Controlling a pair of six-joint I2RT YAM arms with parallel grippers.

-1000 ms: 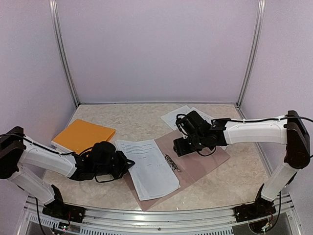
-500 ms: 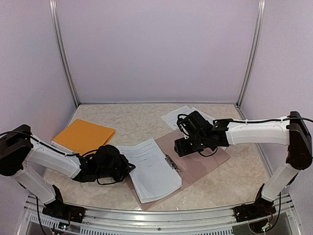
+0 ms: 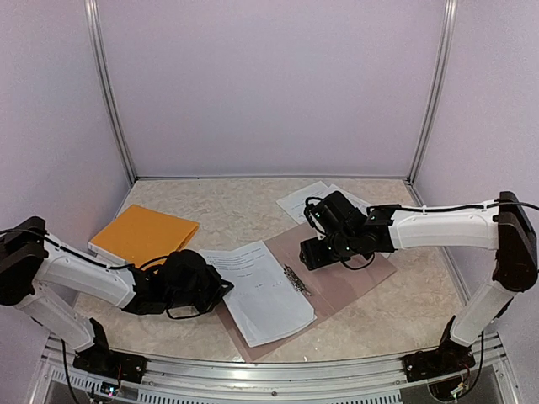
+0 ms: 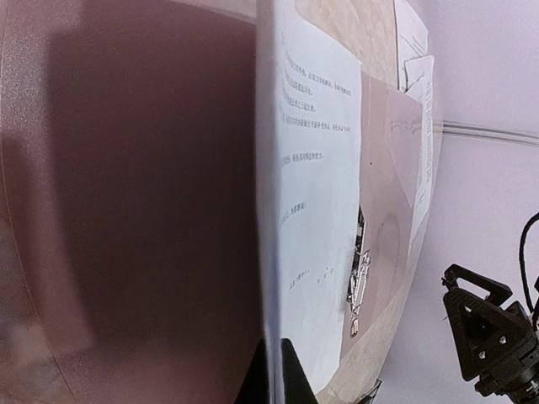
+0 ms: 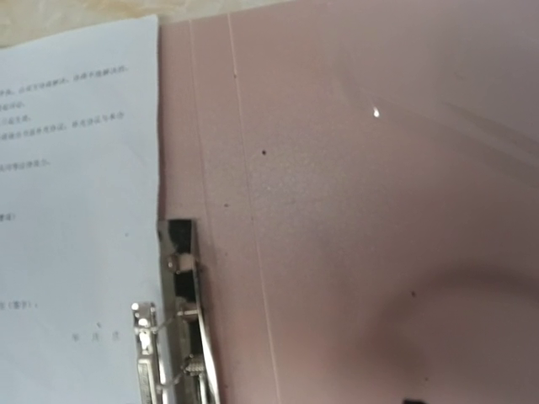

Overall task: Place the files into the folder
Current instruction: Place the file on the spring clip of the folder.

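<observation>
The pinkish-brown folder [image 3: 354, 282] lies open in the middle of the table, with a metal clip [image 3: 295, 279] along its spine. The files [image 3: 261, 290], white printed sheets, rest on its left half. My left gripper [image 3: 217, 290] is shut on the left edge of the files, above the cover. In the left wrist view the left gripper [image 4: 274, 383] pinches this edge, with brown cover [image 4: 126, 210] on one side and files [image 4: 316, 194] on the other. My right gripper [image 3: 313, 252] hovers above the folder's right half, open, with only bare folder [image 5: 354, 194] beneath it.
More white printed sheets [image 3: 303, 200] lie at the back, partly under the right arm. An orange folder [image 3: 143, 234] sits at the left, just behind my left arm. Pale walls with metal posts close in the table on three sides.
My left gripper has moved slightly toward the near edge, carrying the left edge; the files have shifted a little to the right. The right arm has barely moved.
</observation>
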